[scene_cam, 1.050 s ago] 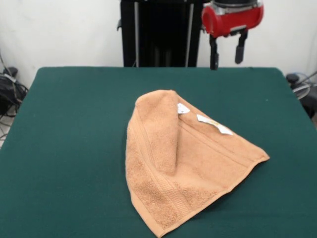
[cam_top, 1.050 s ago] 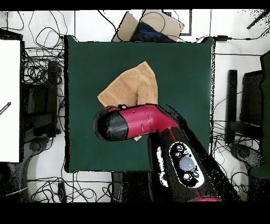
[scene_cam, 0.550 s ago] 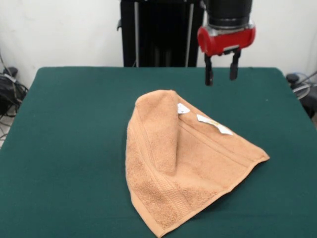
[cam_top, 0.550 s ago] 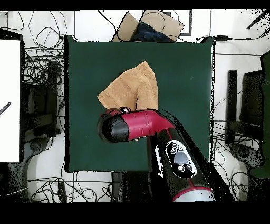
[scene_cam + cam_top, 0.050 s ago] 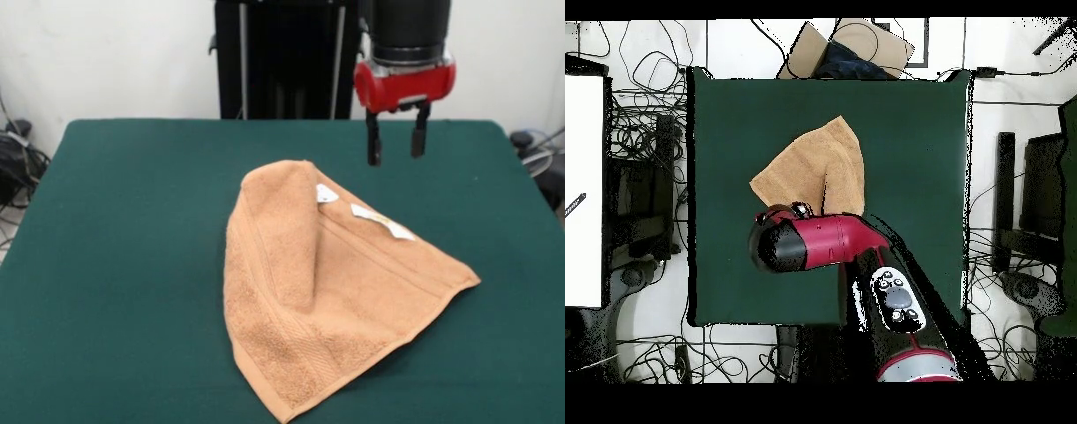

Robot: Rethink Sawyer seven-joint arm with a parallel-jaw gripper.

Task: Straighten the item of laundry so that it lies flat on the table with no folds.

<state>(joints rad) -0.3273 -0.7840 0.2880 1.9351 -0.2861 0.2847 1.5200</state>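
So, gripper's lined up over the towel but hasn't grabbed anything yet

The gripper (image 5: 394, 146) has dropped a bit over the last second. It now hangs above the tabletop (image 5: 132, 221) just past the towel's far side, fingers apart with nothing between them. The peach-orange towel (image 5: 335, 300) hasn't budged: it sits around the middle of the green top, one side flipped over into a long fold (image 5: 287, 234) running toward the front, with two white labels (image 5: 382, 222) showing near the far edge. In the overhead view the arm (image 5: 815, 242) covers the towel's near part. My guess is it's setting up to pinch that folded flap, so the straightening itself hasn't started.
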